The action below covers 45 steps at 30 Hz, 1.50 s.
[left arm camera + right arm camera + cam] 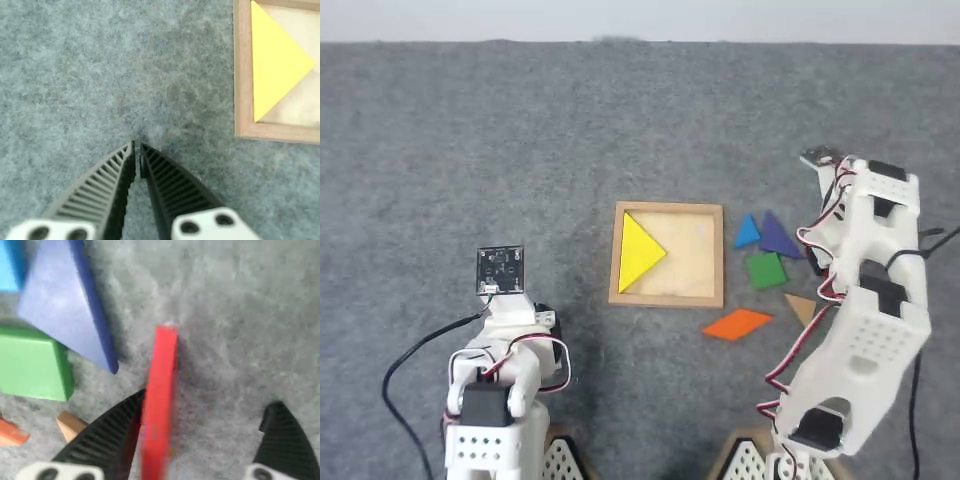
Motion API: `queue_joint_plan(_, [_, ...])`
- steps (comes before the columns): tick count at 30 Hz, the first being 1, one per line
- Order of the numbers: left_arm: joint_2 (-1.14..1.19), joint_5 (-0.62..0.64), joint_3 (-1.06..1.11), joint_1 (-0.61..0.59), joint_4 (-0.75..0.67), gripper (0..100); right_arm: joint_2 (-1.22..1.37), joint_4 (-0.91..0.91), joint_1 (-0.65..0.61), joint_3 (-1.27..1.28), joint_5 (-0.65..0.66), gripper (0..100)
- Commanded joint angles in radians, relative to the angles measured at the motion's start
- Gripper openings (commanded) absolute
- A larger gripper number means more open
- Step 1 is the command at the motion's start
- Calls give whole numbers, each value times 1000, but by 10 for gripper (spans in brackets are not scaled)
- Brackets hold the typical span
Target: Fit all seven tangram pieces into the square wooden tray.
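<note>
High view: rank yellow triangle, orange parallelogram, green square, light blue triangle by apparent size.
1. yellow triangle, clearly the largest.
2-3. orange parallelogram and green square: they look about alike, so they are not ranked against each other.
4. light blue triangle, the smallest.

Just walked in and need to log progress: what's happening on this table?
Only the yellow triangle lies in the wooden tray. The right gripper is open around a red piece standing on edge, near the purple, blue, green, orange and tan pieces. The left gripper is shut, over bare carpet beside the tray.
</note>
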Motion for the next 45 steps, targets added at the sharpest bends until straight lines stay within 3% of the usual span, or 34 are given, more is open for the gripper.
queue_joint_plan(1, [-20, -15, -13, -6, 5, 14, 16, 31, -4, 11, 11, 274])
queue_joint_plan(13, [-20, -15, -13, -6, 5, 14, 4, 33, -19, 6, -89, 8])
queue_joint_plan(20, [-20, -15, -13, -6, 5, 14, -84, 73, -18, 6, -198, 7])
queue_joint_plan(29, [-20, -15, -13, -6, 5, 14, -430, 188, -42, 11, -341, 7])
queue_joint_plan(33, [-20, -15, -13, -6, 5, 14, -522, 236, -157, 11, -420, 7])
queue_joint_plan(36, [-20, -15, -13, -6, 5, 14, -530, 240, -314, 11, -512, 7])
queue_joint_plan(41, [-20, -15, -13, -6, 5, 14, -530, 150, -587, 11, -660, 7])
queue_joint_plan(45, [-20, -15, -13, -6, 5, 14, -509, 62, -705, 31, -687, 7])
